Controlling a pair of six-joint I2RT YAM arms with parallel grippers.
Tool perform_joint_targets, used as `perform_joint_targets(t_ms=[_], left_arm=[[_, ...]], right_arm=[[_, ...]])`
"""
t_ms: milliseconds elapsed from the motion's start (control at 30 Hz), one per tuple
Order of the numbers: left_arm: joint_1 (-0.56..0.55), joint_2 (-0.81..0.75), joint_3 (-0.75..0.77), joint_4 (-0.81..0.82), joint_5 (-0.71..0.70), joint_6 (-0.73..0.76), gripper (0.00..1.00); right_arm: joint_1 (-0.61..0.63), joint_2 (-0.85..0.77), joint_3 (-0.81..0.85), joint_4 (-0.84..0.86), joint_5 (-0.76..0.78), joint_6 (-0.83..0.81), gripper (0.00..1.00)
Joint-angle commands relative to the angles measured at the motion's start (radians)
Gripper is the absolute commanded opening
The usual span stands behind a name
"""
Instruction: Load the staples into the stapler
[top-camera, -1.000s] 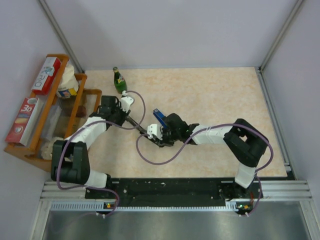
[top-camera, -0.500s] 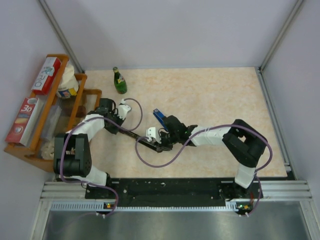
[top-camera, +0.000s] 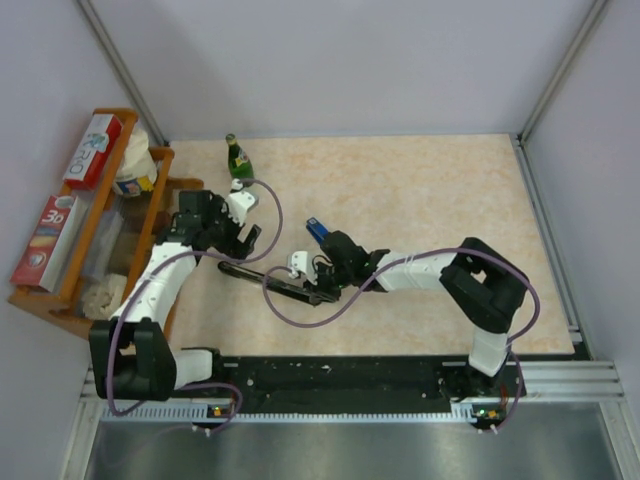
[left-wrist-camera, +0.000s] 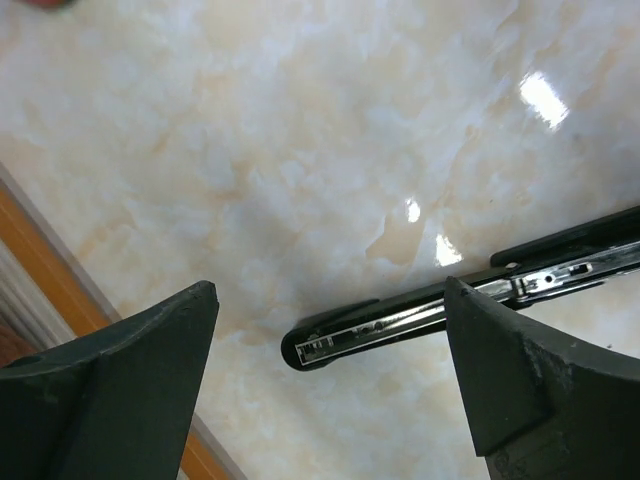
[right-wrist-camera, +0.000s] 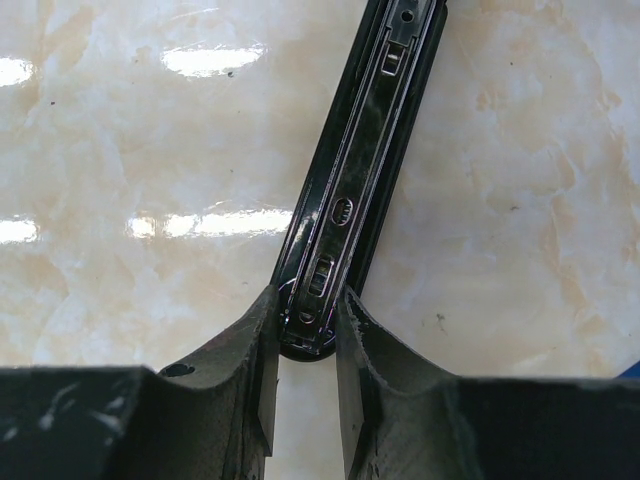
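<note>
Wooden rack (top-camera: 185, 184) beside the table's left edge holds red-and-white boxes (top-camera: 93, 148) and a tub (top-camera: 135, 170). On the marble table (top-camera: 430, 190) a black stapler (top-camera: 262, 278) lies opened flat. The right gripper (right-wrist-camera: 305, 300) pinches one end, while the left gripper (left-wrist-camera: 330, 290) hangs above the other tip, jaws spread wide, touching nothing.

The surface (left-wrist-camera: 250, 130) looks like stone-patterned laminate in cream and pale orange, smooth and glossy enough to throw back bright lamp glare. The stapler (right-wrist-camera: 352, 200) has a glossy black shell around a bright chromed metal rail with punched slots. The right fingers (right-wrist-camera: 235, 370) and left fingers (left-wrist-camera: 130, 390) are dark matt plastic, faintly grainy and scuffed. At the surface's left edge the rack (top-camera: 158, 205) is orange-brown varnished wood. Near the far-left corner the bottle (top-camera: 238, 163) is shiny green; glass or plastic cannot be told.
</note>
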Motion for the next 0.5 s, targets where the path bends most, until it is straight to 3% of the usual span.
perform_joint_targets(t_ms=[0,100,467], left_arm=[[0.005,-0.08,0.008,0.039,0.115,0.011,0.99],[0.004,-0.097,-0.008,0.057,0.122,0.013,0.99],[-0.002,-0.097,0.014,0.074,0.201,0.028,0.99]], right_arm=[[0.027,0.056,-0.022,-0.138,0.059,0.031,0.0],[0.005,0.023,-0.025,-0.119,0.079,0.034,0.02],[-0.071,-0.21,-0.043,-0.213,-0.014,-0.034,0.61]])
